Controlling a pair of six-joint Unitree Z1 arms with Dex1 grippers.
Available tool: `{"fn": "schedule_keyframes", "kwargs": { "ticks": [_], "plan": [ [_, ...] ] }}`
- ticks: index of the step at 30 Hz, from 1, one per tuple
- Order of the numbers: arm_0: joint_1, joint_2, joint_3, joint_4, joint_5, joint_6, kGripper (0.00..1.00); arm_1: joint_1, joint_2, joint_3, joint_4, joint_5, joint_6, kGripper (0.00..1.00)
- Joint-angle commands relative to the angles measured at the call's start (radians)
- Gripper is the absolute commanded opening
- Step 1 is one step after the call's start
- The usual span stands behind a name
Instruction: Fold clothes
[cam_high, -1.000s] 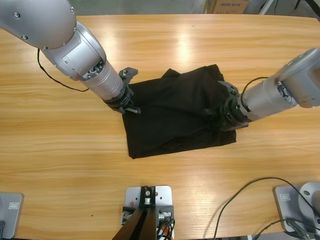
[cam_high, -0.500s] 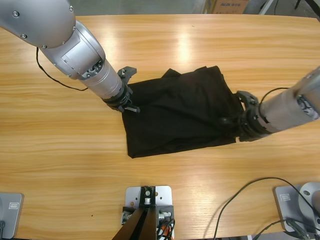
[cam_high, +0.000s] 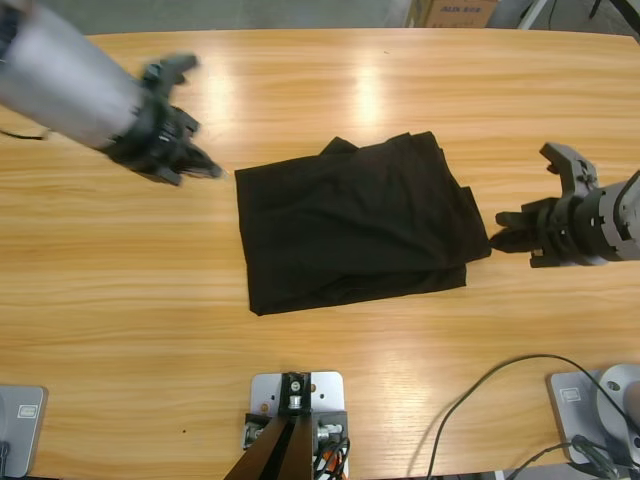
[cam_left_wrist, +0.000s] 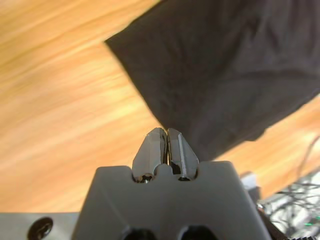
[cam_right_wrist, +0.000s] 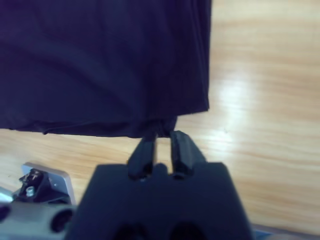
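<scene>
Here one folded black shirt (cam_high: 355, 225) lies between two empty pincers, left (cam_high: 207, 170) closed, right (cam_high: 494, 217) slightly open.

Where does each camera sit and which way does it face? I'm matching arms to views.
High view: fixed above, facing down on the wooden table; both arms show, the shirt between them.
Left wrist view: on the left arm, looking along the left gripper, jaws together, toward the shirt's corner.
Right wrist view: along the right gripper at the shirt's edge.
All three share the shirt.
</scene>
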Motion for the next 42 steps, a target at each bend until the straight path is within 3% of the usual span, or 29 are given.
{"fn": "schedule_keyframes", "kwargs": {
  "ticks": [1, 6, 11, 14, 21, 36, 42],
  "plan": [
    [0.015, -0.122, 0.319, -0.222, -0.082, -0.168, 1.0, 0.009, -0.053, -0.021, 0.032, 0.011, -0.058, 1.0],
    [0.02, -0.166, 0.595, -0.606, -0.159, -0.329, 0.977, 0.01, -0.079, -0.04, 0.094, 0.014, -0.057, 1.0],
    [0.057, -0.071, 0.895, -1.071, -0.257, -0.545, 0.966, 0.01, -0.122, -0.042, 0.122, 0.011, -0.059, 1.0],
    [0.101, 0.026, 0.963, -1.292, -0.393, -0.581, 0.973, 0.01, -0.127, -0.042, 0.125, 0.011, -0.059, 1.0],
    [0.116, 0.322, 1.047, -1.731, -0.47, -0.581, 0.977, 0.01, -0.124, -0.042, 0.129, 0.011, -0.059, 1.0],
    [0.145, 0.375, 1.07, -1.744, -0.457, -0.531, 0.997, 0.01, -0.09, -0.051, 0.117, 0.003, -0.059, 1.0],
    [0.106, 0.359, 0.972, -1.653, -0.457, -0.517, 0.865, 0.01, -0.094, -0.049, 0.117, 0.0, -0.059, 1.0]
  ]
}}
